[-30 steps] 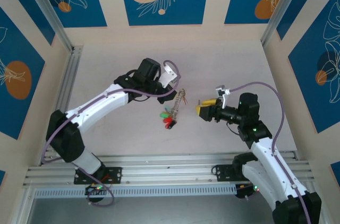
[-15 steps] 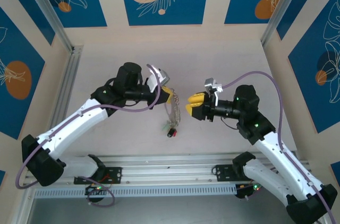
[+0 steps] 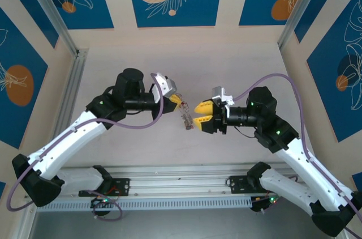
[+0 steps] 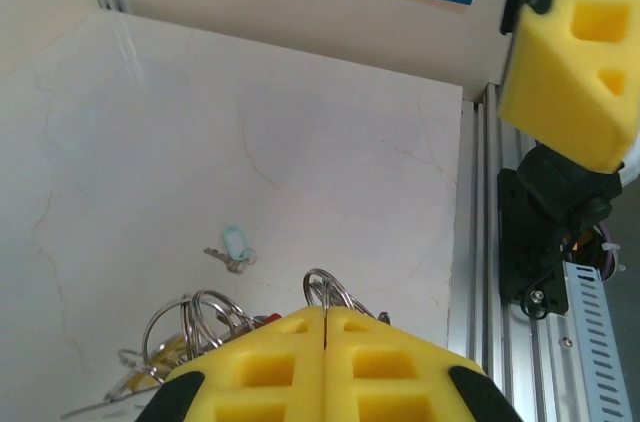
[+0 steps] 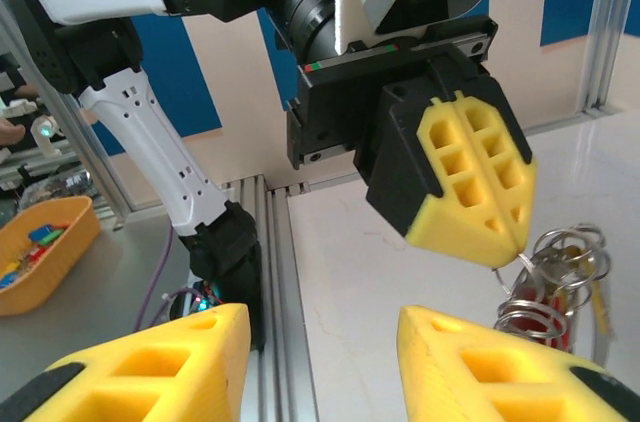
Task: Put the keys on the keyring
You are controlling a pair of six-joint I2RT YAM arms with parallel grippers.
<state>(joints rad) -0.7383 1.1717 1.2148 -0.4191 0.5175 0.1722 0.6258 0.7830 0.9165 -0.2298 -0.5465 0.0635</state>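
Note:
My left gripper (image 3: 177,101) is shut on a thin wire loop of the keyring (image 4: 322,284), pinched at the seam of its yellow pads (image 4: 380,352). Coiled rings and keys (image 3: 186,120) dangle below it above the table. In the right wrist view the left gripper (image 5: 495,237) hangs just ahead, the keys (image 5: 548,314) to its lower right. My right gripper (image 3: 199,115) is open right beside the bunch, nothing between its fingers (image 5: 160,367). A single key with a teal tag (image 4: 232,245) lies alone on the table.
The pale table (image 3: 237,69) is walled at the back and sides. Aluminium rails (image 3: 181,179) run along the near edge by the arm bases. An orange bin (image 5: 40,242) with small coloured bits stands off the table beyond the rail.
The left arm has lifted the keyring bunch off the table and drawn back left. The right gripper has moved left up to the bunch, and its jaws have narrowed somewhat.

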